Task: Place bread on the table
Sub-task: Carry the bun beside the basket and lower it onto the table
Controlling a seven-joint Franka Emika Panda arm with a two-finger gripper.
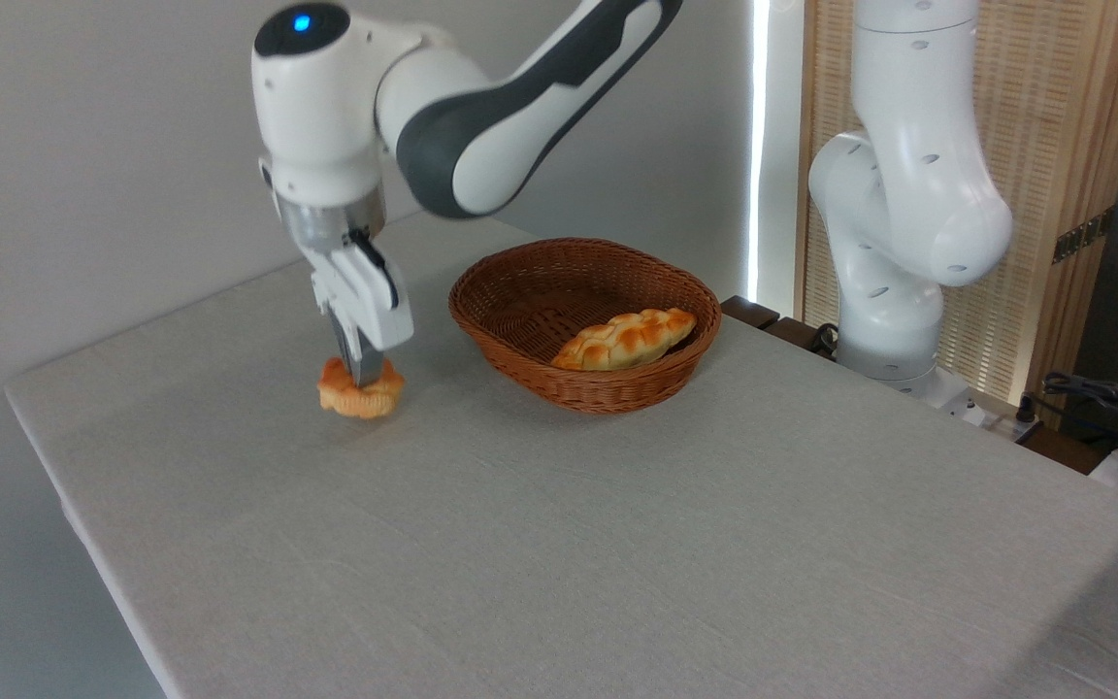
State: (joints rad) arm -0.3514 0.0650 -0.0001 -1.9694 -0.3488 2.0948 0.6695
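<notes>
The bread [361, 396] is a small orange-brown bun with a lobed top, low over the light grey table [617, 544], left of the basket. I cannot tell whether it touches the cloth. My gripper [362, 374] points down onto it at a slight tilt, its fingers shut on the bun's top middle. The fingertips are sunk into the bun and mostly hidden.
A brown oval wicker basket [520, 291] stands right of the bun and holds a long braided golden loaf [625, 339]. The arm's white base [894, 291] rises at the table's far right edge. Cables and dark gear [1117, 403] lie beyond that edge.
</notes>
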